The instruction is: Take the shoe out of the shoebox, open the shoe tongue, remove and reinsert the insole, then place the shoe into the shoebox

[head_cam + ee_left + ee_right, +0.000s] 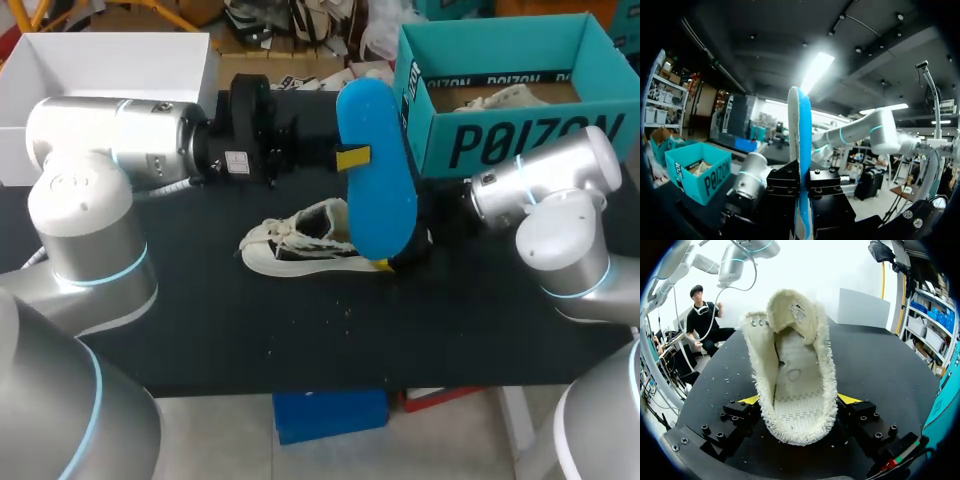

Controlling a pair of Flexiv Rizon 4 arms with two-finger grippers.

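Right gripper [799, 401] is clenched on the heel of the cream shoe [295, 245], which lies lengthwise across the black table [300, 330], toe toward my left. Above its heel, the left gripper [802, 190] grasps the blue insole [375, 180], held on end. Farther right stands the teal shoebox [500, 140].

Black table top [300, 345] (matte, dusty): pale specks [726, 381] lie scattered on it, just outside the fingers [849, 399] of the right gripper [799, 401]. White open box [110, 55] stands at the table's far end, well ahead of those fingers; contents not visible.
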